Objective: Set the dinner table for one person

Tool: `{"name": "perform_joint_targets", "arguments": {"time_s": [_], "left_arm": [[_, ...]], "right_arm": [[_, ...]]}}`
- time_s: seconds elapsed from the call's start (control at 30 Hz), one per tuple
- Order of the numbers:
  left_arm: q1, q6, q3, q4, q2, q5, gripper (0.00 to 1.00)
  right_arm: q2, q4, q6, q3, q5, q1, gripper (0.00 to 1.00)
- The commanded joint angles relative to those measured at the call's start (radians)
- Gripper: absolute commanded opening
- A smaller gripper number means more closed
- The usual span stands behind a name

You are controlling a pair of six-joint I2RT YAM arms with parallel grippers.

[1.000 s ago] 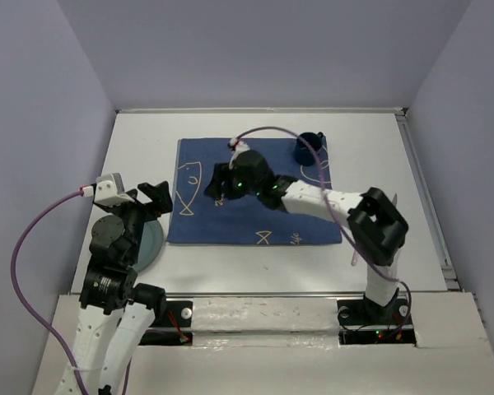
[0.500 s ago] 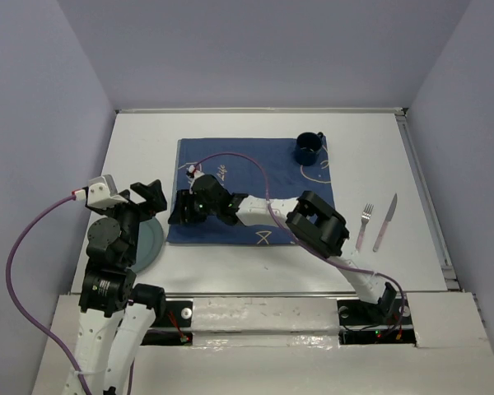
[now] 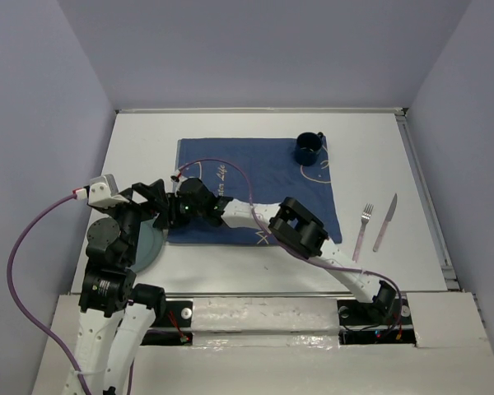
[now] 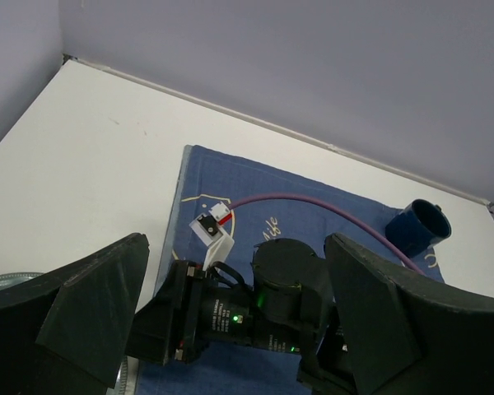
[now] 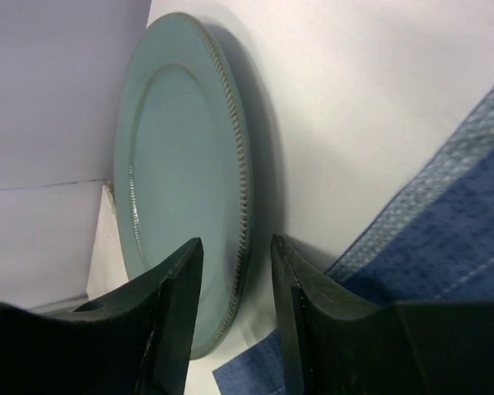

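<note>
Plate shows from above only as a teal sliver under the left arm. The right wrist view gives it nearly whole, lying on the dinner table just off the blue cloth. Right gripper stands slightly parted either side of the plate's near rim — contact unclear. Left gripper hangs spread wide over the right arm's wrist. Fork and knife appear only overhead.
</note>
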Motion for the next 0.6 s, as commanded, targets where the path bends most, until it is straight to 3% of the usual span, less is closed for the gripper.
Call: {"name": "perform_joint_targets", "arguments": {"time_s": [0.0,0.13,0.3,0.57], "left_arm": [[0.004,0.000,0.013,0.056,-0.010,0.016,0.99],[0.001,-0.002,0.010,0.059,-0.018,0.021,0.99],[-0.001,-0.003,0.008,0.060,-0.021,0.029,0.99],[-0.008,-0.003,0.005,0.059,-0.033,0.035,0.99]], "right_arm": [[0.054,0.006,0.044,0.055,-0.058,0.017,0.44],[0.070,0.028,0.075,0.042,-0.079,0.017,0.42],[0.065,0.040,0.090,0.023,-0.073,0.017,0.31],[0.008,0.109,0.139,-0.030,0.010,0.017,0.05]]}}
